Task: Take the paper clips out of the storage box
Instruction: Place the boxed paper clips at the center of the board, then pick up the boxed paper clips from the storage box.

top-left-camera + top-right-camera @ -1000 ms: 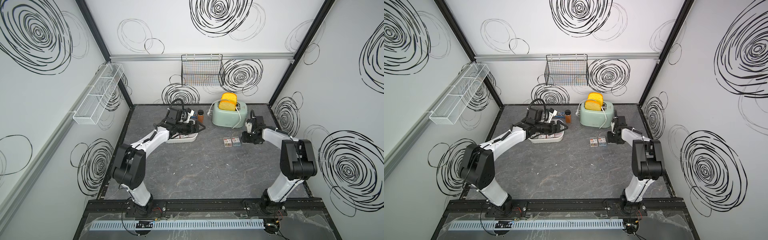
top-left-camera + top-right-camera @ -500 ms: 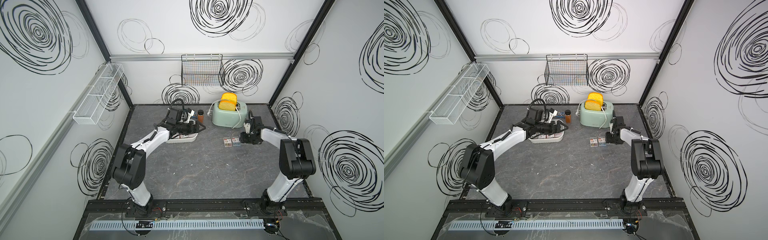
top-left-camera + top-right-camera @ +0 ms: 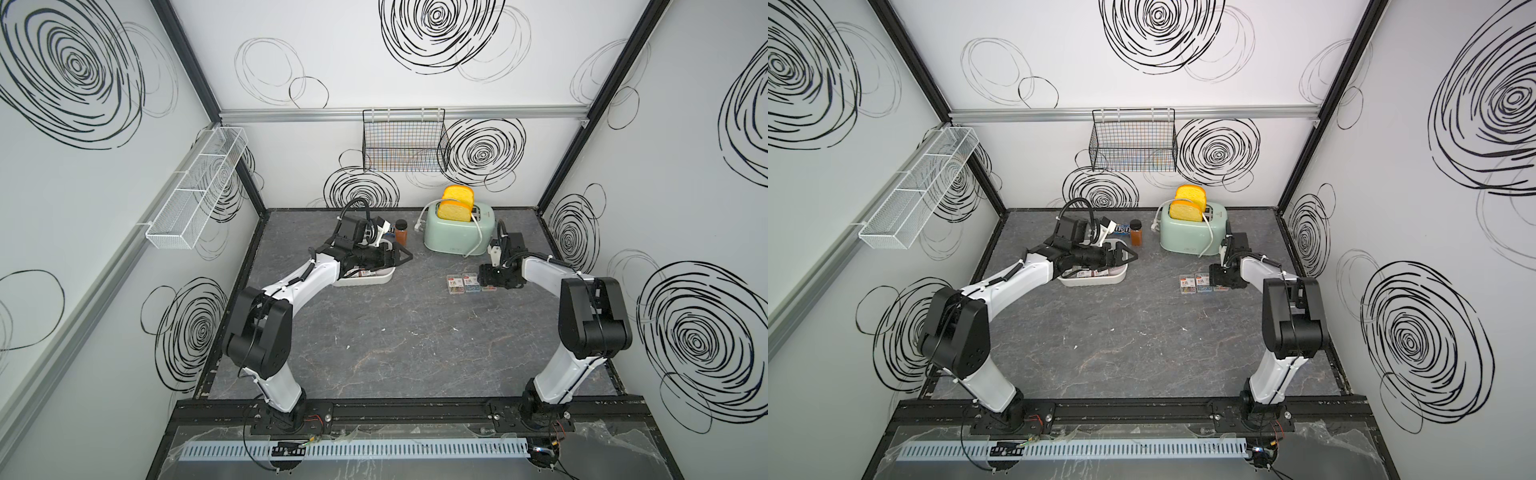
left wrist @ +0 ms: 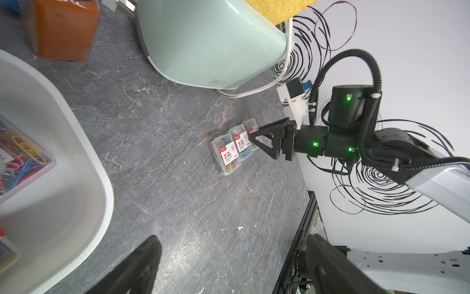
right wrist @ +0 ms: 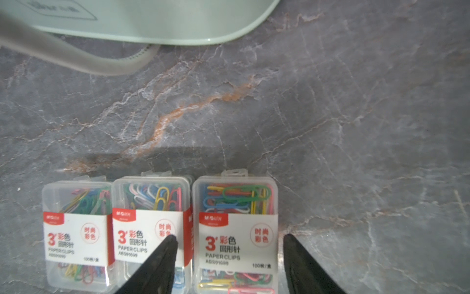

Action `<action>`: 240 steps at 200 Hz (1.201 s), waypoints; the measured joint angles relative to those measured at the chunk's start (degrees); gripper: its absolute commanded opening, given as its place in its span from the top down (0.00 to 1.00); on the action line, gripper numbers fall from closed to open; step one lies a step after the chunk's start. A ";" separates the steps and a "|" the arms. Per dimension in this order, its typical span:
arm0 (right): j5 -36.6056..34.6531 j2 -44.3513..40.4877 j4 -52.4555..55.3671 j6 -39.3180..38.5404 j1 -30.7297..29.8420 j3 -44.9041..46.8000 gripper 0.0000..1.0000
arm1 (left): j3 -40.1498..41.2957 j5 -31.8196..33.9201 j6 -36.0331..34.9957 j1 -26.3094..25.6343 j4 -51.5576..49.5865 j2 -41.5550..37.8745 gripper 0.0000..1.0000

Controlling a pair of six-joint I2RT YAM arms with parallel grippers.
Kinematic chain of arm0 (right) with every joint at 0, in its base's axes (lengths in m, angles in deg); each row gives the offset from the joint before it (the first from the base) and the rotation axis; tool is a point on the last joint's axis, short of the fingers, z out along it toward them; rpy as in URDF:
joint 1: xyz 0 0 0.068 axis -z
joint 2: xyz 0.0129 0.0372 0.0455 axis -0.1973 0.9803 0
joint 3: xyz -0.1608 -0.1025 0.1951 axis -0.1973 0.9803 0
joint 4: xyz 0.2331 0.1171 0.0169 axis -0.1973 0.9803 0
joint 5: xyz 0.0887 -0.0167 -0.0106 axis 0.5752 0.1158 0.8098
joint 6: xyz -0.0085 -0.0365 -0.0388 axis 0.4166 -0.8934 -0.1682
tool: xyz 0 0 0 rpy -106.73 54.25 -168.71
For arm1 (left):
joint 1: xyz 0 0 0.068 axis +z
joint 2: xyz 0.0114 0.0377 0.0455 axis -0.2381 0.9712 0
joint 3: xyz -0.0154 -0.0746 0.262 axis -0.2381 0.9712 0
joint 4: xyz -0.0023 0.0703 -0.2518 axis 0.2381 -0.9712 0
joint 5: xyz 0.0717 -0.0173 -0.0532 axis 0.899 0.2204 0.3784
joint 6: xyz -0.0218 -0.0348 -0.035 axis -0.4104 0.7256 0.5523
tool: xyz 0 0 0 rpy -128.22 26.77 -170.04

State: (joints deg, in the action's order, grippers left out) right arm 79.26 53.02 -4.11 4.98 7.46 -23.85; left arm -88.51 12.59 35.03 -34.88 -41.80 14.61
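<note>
Right gripper [image 5: 229,238] open, jaws straddling the end case [image 5: 235,203] in a row of 3 clip cases [image 3: 467,284] in front of toaster [image 3: 455,239]; left gripper [image 3: 402,257] open, empty, at box [image 3: 365,282] rim on toaster side, more cases inside.

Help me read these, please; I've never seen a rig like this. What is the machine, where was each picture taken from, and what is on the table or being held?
Two white-and-black robot arms are mounted at the near edge of a grey table. Each ends in a two-fingered gripper. Both top views look down on the whole scene from overhead. The other two pictures come from cameras on the arms' wrists.

The right gripper is open, with its fingers on either side of the end case in a row of three cases of paper clips on the table. The left gripper hovers open at the edge of a white storage box, where more cases lie. Nothing is held.

Behind them stand a green toaster with yellow slices and a brown jar.
</note>
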 measured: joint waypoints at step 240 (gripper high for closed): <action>10.64 -9.25 5.11 5.42 -9.51 -10.14 0.01 | -12.41 26.14 -7.15 5.66 -14.51 10.08 0.03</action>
State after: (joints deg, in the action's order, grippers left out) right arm 89.90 43.78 1.00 10.40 -2.05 -33.99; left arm -100.92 38.73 27.89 -29.21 -56.31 24.68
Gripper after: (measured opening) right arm 0.992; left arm 0.980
